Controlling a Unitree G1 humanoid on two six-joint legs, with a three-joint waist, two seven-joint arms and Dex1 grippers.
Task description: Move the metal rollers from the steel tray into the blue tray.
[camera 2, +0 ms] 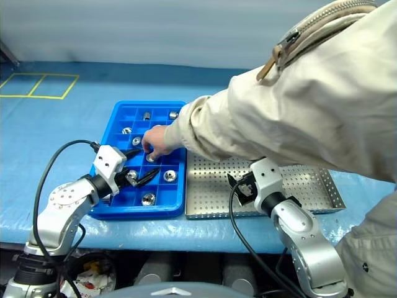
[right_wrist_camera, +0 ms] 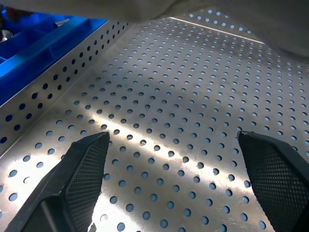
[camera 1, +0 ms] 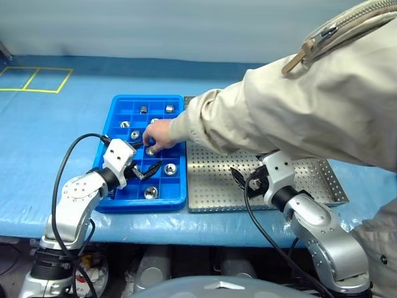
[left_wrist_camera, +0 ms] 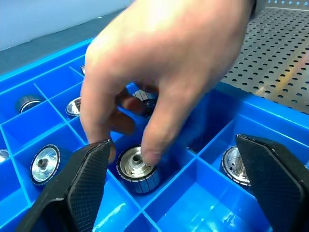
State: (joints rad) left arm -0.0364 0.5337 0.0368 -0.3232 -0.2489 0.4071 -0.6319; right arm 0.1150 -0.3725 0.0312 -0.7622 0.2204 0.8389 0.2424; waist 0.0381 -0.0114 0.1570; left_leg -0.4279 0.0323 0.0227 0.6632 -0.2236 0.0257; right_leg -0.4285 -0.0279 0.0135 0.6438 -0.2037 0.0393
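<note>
The left gripper point(camera 1: 138, 166) is held wide open, its two black fingers point(left_wrist_camera: 84, 181) spread well apart and nothing gripped between them. It is poised low over the near part of the blue tray point(camera 1: 118, 200), the arm bent at the elbow and the wrist angled inward and slightly downward. Just ahead of its fingertips a person's hand point(camera 1: 159, 135) is reached into the tray, fingertips set on one of the metal rollers point(left_wrist_camera: 136, 166), which sits upright in a compartment between the two open fingers and a little beyond them. Further rollers are seen in neighbouring compartments on either side of the gripper and farther ahead of it; one point(camera 1: 151, 192) lies in the compartment nearest the tray's front rim, just beside the gripper.

The right gripper point(camera 2: 239, 186) is likewise fully open and empty. It is held low over the steel tray point(camera 1: 322, 180), pointing forward and slightly downward, with bare perforated floor point(right_wrist_camera: 169, 121) seen between and beyond its fingers. The person's sleeve point(camera 1: 273, 118) is stretched across above and ahead of this gripper, covering much of the steel tray. The blue tray lies just beside the steel tray, on the left-hand side of the right gripper, the two rims close together.
</note>
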